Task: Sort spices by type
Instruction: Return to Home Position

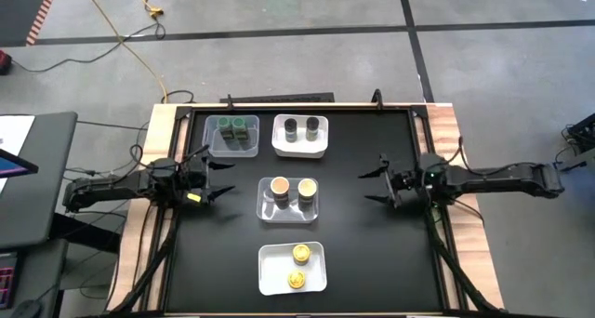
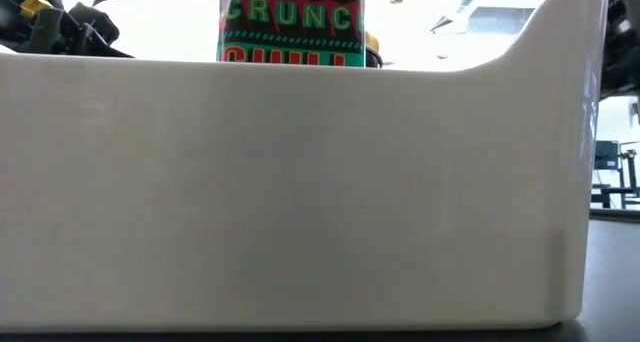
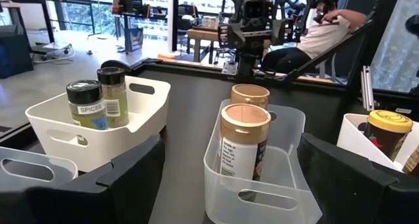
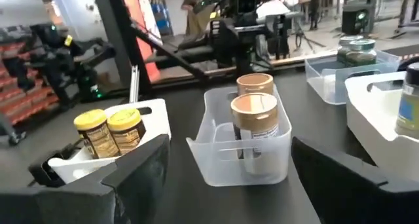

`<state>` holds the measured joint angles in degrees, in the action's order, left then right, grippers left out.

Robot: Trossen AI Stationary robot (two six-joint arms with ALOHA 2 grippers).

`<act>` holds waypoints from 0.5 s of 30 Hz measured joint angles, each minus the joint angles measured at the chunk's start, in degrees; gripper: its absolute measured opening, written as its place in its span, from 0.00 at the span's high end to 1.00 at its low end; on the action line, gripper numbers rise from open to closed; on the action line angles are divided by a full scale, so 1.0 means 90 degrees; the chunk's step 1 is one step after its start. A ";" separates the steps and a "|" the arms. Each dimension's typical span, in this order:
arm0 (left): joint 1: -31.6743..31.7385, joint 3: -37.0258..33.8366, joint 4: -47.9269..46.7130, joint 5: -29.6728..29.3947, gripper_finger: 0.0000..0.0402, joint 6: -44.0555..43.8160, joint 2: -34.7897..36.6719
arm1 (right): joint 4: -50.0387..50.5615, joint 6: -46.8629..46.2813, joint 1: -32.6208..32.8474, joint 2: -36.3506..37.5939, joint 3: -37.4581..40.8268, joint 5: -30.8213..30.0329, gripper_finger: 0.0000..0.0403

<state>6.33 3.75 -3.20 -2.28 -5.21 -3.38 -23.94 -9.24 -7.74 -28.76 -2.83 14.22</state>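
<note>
Four trays stand in the middle of the table, each holding two jars. Green-lidded jars (image 1: pixel 232 127) stand in the far clear tray (image 1: pixel 216 147). Dark grey-lidded jars (image 1: pixel 300 126) are in the far white tray (image 1: pixel 299 151). Tan-lidded jars (image 1: pixel 292 187) sit upright in the centre clear tray (image 1: pixel 290 215). Yellow-lidded jars (image 1: pixel 297 266) are in the near white tray (image 1: pixel 274 271). My left gripper (image 1: pixel 225 178) is open, left of the centre tray. My right gripper (image 1: pixel 370 186) is open, right of it. Both are empty.
In the low view the near white tray's wall (image 2: pixel 300 192) fills the picture, with a jar's label (image 2: pixel 292 22) above it. Bare black table lies between each gripper and the trays. A raised frame runs along the table's edges. People and equipment show beyond the table.
</note>
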 joint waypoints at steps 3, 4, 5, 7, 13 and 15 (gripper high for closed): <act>0.0000 -0.0002 0.0005 0.0001 0.17 0.0000 0.0000 | 0.0181 -0.0144 0.0221 0.0601 0.0261 -0.0307 0.14; 0.0000 -0.0002 0.0007 0.0002 0.17 0.0000 0.0000 | 0.0361 -0.0140 0.0282 0.0822 0.0259 -0.0420 0.14; 0.0000 -0.0003 0.0012 -0.0002 0.17 0.0000 0.0000 | 0.0576 -0.0119 0.0335 0.1039 0.0259 -0.0518 0.14; 0.0000 -0.0005 0.0012 -0.0002 0.17 0.0000 0.0000 | 0.0807 -0.0049 0.0412 0.1433 0.0259 -0.0739 0.14; 0.0000 -0.0005 0.0012 -0.0002 0.17 0.0000 0.0000 | 0.1598 0.0163 0.0488 0.2611 0.0262 -0.1404 0.14; 0.0000 -0.0005 0.0012 0.0000 0.17 0.0000 0.0000 | 0.1907 0.0084 0.0488 0.2971 0.0262 -0.1664 0.14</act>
<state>6.33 3.70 -3.09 -2.29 -5.21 -3.38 -6.78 -8.48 -3.36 -2.02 -0.47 -0.76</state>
